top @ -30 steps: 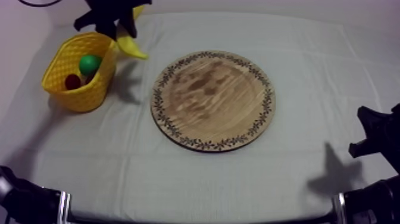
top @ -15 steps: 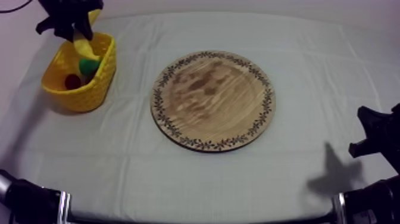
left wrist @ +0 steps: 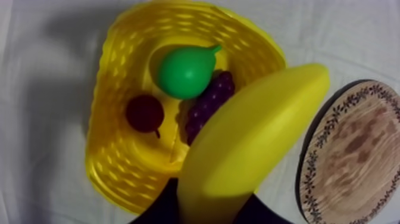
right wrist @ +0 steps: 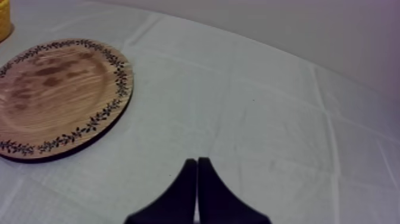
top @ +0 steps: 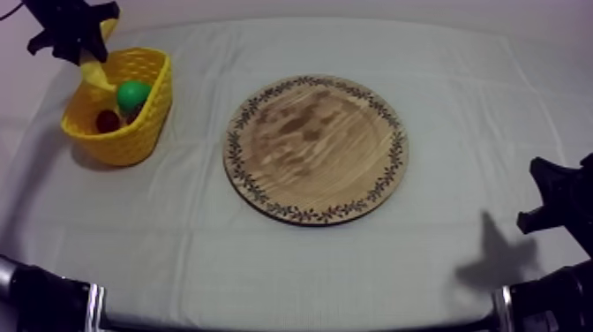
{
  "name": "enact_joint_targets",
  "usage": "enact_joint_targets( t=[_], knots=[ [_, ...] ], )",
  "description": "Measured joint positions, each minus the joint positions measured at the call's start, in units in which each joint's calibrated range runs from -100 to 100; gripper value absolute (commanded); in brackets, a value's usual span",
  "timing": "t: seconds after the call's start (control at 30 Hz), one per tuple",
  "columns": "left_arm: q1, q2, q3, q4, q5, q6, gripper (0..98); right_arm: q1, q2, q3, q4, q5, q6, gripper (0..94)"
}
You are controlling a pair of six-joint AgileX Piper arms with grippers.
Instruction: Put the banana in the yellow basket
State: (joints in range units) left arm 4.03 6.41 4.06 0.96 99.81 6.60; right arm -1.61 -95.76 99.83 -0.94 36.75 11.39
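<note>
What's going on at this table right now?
The left gripper is shut on the banana and holds it over the yellow basket, not yet let go. In the basket lie a green pear, a bunch of grapes and a small red fruit. The round wooden board lies mid-table. The right gripper rests shut on nothing at its own side.
</note>
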Motion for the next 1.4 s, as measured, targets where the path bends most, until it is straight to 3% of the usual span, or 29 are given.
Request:
enact_joint_targets(
  t=[0.37, 1.03, 1.17, 1.4],
  knots=[
    [-0.4, 3.2, -0.6, -1.26, -0.5, -0.1, 10.8, 0.0, 0.0, 0.0, 0.0, 0.0, 0.0, 0.3],
    [-0.8, 17.1, 2.2, -1.44, -9.6, 0.0, 12.6, 0.0, 0.0, 0.0, 0.0, 0.0, -0.1, 0.3],
    [-0.9, 18.4, 2.4, -1.44, -10.4, 0.1, 25.2, 0.0, 0.0, 0.0, 0.0, 0.0, -0.1, 0.3],
    [-1.5, 19.0, 2.7, -1.38, -10.8, 0.0, 71.8, 0.0, 0.0, 0.0, 0.0, 0.0, -0.1, 0.3]
  ],
)
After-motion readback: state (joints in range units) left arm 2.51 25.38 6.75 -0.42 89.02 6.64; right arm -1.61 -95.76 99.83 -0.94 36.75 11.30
